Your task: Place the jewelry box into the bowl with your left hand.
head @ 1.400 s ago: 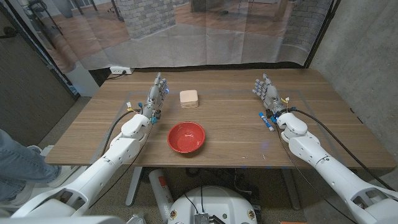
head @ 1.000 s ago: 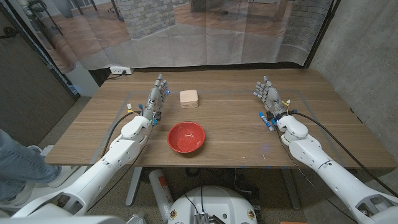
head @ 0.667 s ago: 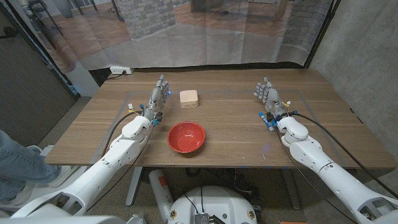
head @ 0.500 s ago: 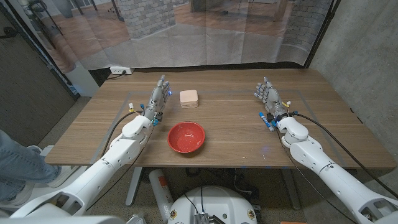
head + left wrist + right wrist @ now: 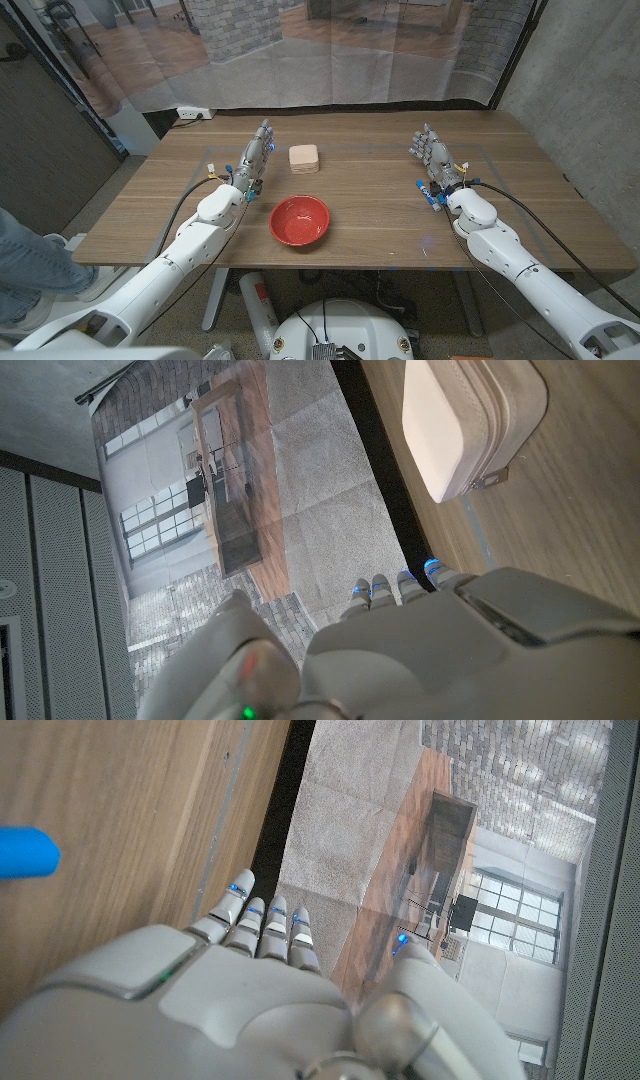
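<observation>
The red bowl (image 5: 299,220) sits on the wooden bench (image 5: 360,215) near its front edge, and everything else can be placed from it. The jewelry box (image 5: 303,158), a pale beige case with rounded corners, lies closed on the bench beyond the bowl, toward the far edge, well apart from the bowl and not in it. In the left wrist view the box (image 5: 470,420) shows a seam round its side and a small metal clasp. The left hand (image 5: 253,160) is left of the bowl and a little farther back, its fingers stretched out straight toward the far edge, apart and holding nothing; it is just beside the box on the box's left, not touching it. In its own wrist view the left hand (image 5: 420,640) shows fingertips with blue lights pointing past the bench edge. The right hand (image 5: 432,155) is far to the right of the bowl, fingers likewise spread and extended, holding nothing. A small blue and white marker (image 5: 429,194) lies on the bench beside the right wrist, and its blue end (image 5: 25,853) shows in the right wrist view.
</observation>
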Action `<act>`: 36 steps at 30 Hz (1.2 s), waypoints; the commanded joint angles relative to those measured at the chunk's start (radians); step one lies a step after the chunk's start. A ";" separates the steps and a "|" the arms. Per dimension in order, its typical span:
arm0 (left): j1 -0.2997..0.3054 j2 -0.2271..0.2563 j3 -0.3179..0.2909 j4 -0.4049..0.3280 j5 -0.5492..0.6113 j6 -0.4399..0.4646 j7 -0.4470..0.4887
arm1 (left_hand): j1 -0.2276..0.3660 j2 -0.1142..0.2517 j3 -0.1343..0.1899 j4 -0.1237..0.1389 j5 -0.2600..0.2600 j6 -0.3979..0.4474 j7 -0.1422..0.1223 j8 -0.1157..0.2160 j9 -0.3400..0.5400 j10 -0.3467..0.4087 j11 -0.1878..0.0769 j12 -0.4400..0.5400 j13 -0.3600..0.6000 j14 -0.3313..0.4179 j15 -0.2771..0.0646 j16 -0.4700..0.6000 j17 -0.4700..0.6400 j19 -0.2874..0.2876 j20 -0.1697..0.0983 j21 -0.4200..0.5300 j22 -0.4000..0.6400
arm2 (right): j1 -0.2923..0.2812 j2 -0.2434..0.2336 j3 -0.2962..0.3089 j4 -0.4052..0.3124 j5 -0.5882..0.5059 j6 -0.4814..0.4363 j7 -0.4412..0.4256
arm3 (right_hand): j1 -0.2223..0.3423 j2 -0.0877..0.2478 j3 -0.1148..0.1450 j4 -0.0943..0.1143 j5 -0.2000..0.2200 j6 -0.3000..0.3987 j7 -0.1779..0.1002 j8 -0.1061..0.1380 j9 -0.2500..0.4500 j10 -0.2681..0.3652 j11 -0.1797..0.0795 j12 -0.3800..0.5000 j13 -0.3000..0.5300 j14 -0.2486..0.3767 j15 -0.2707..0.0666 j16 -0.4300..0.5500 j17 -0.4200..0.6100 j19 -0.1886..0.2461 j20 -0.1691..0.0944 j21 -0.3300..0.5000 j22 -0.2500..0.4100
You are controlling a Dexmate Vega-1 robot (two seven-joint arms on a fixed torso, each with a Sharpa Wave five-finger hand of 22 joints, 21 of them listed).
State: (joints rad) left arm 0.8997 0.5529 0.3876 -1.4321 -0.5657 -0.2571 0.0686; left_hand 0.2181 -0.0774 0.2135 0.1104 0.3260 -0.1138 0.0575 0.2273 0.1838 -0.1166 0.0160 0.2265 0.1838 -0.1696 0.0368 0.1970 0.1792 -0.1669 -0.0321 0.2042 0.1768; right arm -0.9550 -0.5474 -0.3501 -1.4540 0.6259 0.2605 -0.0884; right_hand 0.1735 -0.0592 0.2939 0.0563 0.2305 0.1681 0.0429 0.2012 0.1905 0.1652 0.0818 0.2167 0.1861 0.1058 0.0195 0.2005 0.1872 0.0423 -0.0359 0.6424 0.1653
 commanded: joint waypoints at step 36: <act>-0.062 -0.012 0.019 0.117 0.276 -0.209 0.128 | 0.061 0.026 0.009 -0.027 0.022 0.085 -0.011 0.019 0.005 0.071 -0.019 0.017 0.005 0.046 -0.017 0.010 0.001 -0.025 0.002 0.005 0.004 | 0.012 0.015 -0.006 -0.014 -0.025 -0.012 -0.044 | 0.025 0.004 0.004 -0.017 0.003 0.023 -0.006 0.004 0.001 0.033 -0.006 0.009 -0.001 0.026 -0.003 0.005 0.001 0.030 -0.015 -0.017 0.006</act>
State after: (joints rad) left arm 0.8468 0.5319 0.3977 -1.3189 -0.3734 -0.4375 0.1543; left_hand 0.2667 -0.0549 0.2181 0.0889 0.3416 -0.0390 0.0462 0.2408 0.1837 -0.0537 -0.0004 0.2343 0.1836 -0.1274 0.0213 0.2045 0.1768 -0.1668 -0.0321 0.2042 0.1782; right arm -0.9501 -0.5392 -0.3535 -1.4676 0.6063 0.2438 -0.1276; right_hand 0.1889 -0.0536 0.2966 0.0425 0.2305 0.1860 0.0357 0.2013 0.1908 0.1898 0.0785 0.2209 0.1862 0.1218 0.0176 0.2005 0.1861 0.0637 -0.0359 0.6287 0.1701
